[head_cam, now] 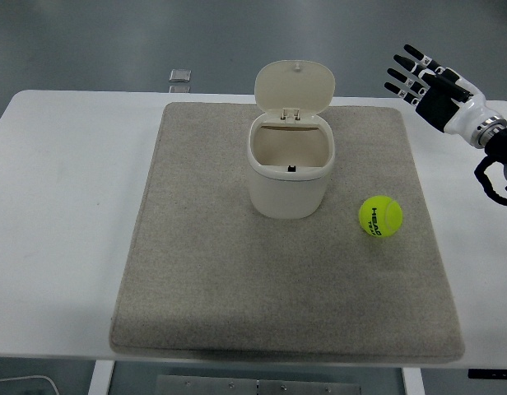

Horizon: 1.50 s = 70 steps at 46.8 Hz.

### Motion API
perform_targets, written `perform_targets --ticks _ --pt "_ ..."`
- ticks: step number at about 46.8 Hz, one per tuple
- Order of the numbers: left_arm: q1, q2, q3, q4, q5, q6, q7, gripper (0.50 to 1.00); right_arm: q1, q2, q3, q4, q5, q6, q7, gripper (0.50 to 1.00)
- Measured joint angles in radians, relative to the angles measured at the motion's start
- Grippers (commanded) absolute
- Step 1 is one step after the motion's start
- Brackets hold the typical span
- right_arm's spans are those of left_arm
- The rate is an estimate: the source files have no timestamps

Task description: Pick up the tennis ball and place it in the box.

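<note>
Single head view: high on robot's side, facing forward-down over white table (64, 206), near edge at bottom.

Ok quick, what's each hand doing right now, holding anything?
Left hand: not in view.
Right hand: open, fingers spread, holding nothing, up at the table's far right, well away from the tennis ball.

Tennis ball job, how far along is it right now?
Barely started. The box already stands with its lid open. The tennis ball lies on the mat, right of the box. The right hand hangs above the table's far right, fingers spread, holding nothing. Grasping, lifting and dropping remain.
</note>
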Motion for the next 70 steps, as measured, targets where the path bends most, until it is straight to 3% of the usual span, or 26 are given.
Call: perform_targets --ticks 44,70 --pt "-0.006 0.000 0.005 0.011 0.000 0.009 0.000 0.992 0.002 -0.019 -0.021 0.004 -0.026 0.020 0.005 0.903" --pt "-0.006 0.000 0.004 0.010 0.000 0.009 0.000 0.992 0.001 -0.063 -0.023 0.012 -0.160 0.070 0.006 0.905"
